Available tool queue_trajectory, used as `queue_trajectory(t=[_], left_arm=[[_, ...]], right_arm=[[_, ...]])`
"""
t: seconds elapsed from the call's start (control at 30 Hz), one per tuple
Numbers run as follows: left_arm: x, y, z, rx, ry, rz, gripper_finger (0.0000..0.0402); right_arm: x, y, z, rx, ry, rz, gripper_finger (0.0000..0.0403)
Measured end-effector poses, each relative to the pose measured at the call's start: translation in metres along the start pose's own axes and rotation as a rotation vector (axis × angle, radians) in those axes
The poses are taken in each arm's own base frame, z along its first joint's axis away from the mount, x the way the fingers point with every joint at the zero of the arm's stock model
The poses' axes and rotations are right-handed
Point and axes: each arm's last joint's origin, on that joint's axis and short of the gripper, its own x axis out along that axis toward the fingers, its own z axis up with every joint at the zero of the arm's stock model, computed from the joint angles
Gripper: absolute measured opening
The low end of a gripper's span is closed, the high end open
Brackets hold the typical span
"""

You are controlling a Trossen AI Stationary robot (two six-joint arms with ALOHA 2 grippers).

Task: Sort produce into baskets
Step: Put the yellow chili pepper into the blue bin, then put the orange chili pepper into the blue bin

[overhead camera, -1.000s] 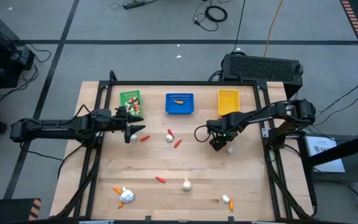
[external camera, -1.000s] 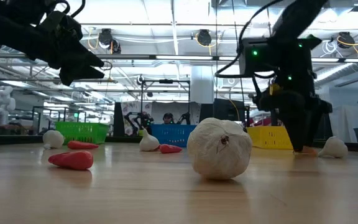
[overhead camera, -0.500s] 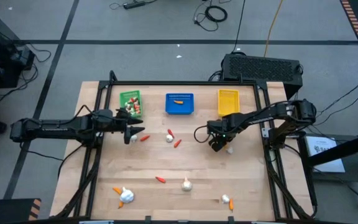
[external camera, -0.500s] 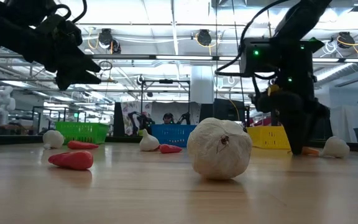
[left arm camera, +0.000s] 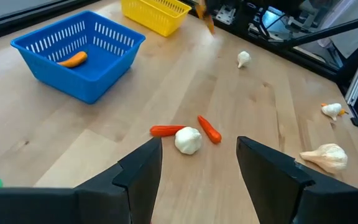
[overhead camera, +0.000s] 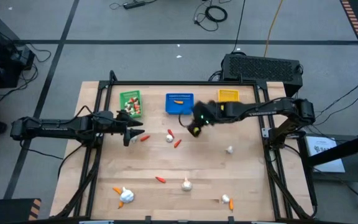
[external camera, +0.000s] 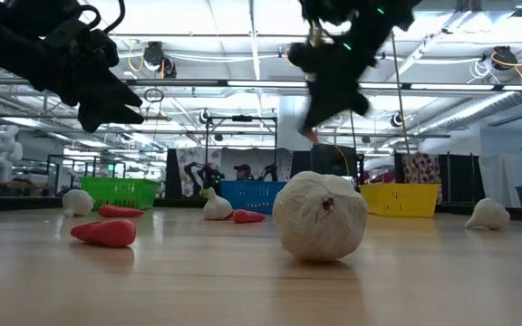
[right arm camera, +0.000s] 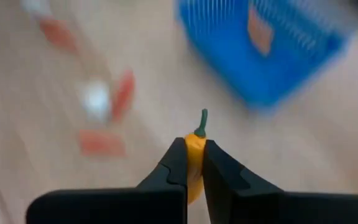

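Risk lies in the thin grip: the small orange toy pepper with a green stem (right arm camera: 194, 155) is pinched only at its lower part by the right gripper (right arm camera: 194, 163), so it could slip before the blue rectangular plastic basket (overhead camera: 179, 103) just beside it is reached. The pinch is shown most clearly in the right wrist view. The left gripper (left arm camera: 199, 163), fingers spread, hovers near a white garlic-like bulb (left arm camera: 188, 139).

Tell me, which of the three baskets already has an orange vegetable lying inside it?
The blue basket, the middle one of the row. An orange piece lies on its floor. The yellow basket shows none, and the green basket holds mixed green and red bits instead.
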Motion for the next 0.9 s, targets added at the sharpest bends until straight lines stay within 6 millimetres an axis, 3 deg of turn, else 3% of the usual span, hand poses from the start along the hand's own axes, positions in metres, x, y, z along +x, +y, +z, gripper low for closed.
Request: queue_trajectory(t=[0.13,0.27,0.57,0.9], left_arm=[[0.0,0.0,0.0,0.0,-0.001,0.0,0.0214],[0.0,0.0,0.0,0.012,-0.002,0.003,0.0214],[0.0,0.0,0.001,0.057,-0.009,0.01,0.0214],[0.0,0.001,0.001,0.063,-0.013,0.023,0.0214]], right_arm=[[-0.001,-0.001,0.036,-0.003,-0.247,0.057,0.0017],[0.014,-0.013,0.054,0.0,-0.319,0.036,0.0017],[0.065,-0.043,0.053,0.046,-0.243,-0.064,0.0042],[0.072,-0.051,0.056,0.064,-0.253,-0.078,0.0108]])
